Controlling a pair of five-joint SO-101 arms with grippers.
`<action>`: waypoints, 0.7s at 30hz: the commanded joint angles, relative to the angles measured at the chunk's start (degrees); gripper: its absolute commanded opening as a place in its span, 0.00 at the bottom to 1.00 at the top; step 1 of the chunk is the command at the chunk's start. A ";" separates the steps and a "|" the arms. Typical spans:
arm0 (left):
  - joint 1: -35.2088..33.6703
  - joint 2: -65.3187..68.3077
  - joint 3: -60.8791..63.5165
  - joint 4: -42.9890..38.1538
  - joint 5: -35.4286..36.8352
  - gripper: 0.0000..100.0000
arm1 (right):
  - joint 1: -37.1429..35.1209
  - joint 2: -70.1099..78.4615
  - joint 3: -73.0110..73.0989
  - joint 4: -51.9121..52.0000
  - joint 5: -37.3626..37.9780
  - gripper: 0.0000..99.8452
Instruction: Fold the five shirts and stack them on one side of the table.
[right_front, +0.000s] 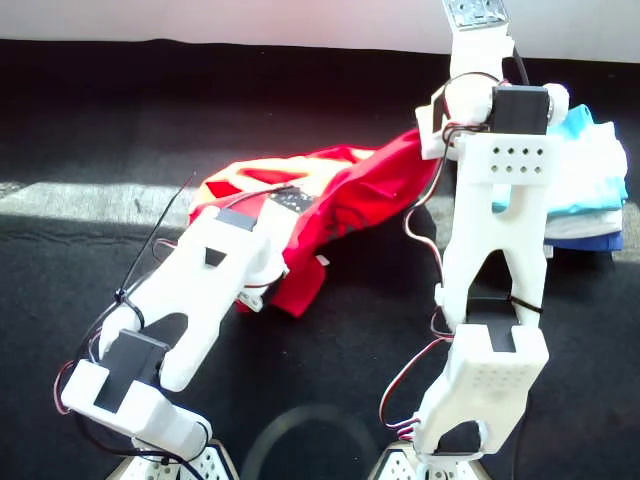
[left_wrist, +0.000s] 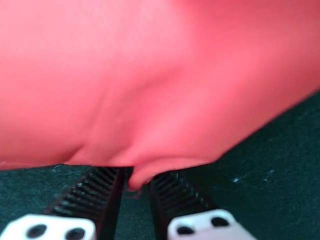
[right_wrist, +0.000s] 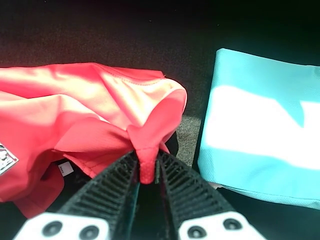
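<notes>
- Red shirt (right_front: 340, 190) lies crumpled and stretched out across the middle of the table (right_front: 120, 120) in my high view, running from near the centre toward the far right.
- From up there I see the left arm (right_front: 190, 300) angled in from the near left corner, its wrist over the shirt's left part. The right arm (right_front: 500, 220) stands along the right side, its wrist at the shirt's far right end.
- A stack of folded shirts (right_front: 590, 170) sits at the right edge of the table, toward the far side. It is just beside the right arm, with a cyan-and-white shirt (right_front: 600, 140) on top and a blue layer at the bottom.
- On my left wrist view, the left gripper (left_wrist: 135, 176) is pressed on a small fold at the red shirt's edge. The rest of the cloth spreads wide just beyond the jaws, and dark table shows beside it.
- On my right wrist view, the right gripper (right_wrist: 146, 159) pinches a narrow ridge of the red shirt between its ribbed jaws. The cloth bunches away to one side over the table.
- That same view gives me the cyan-and-white shirt lying flat and folded, near the pinched end of the red shirt but not touching it.
</notes>
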 joint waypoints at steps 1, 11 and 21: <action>-0.75 -2.86 -7.25 6.15 0.62 0.01 | -0.13 -2.68 -0.31 -0.48 0.18 0.01; -13.32 -14.64 -37.05 30.51 -7.91 0.01 | 2.07 -2.86 -0.48 -10.95 0.00 0.01; -21.41 -19.56 -49.01 33.85 -11.78 0.01 | 0.75 -2.86 -14.90 -7.78 0.09 0.01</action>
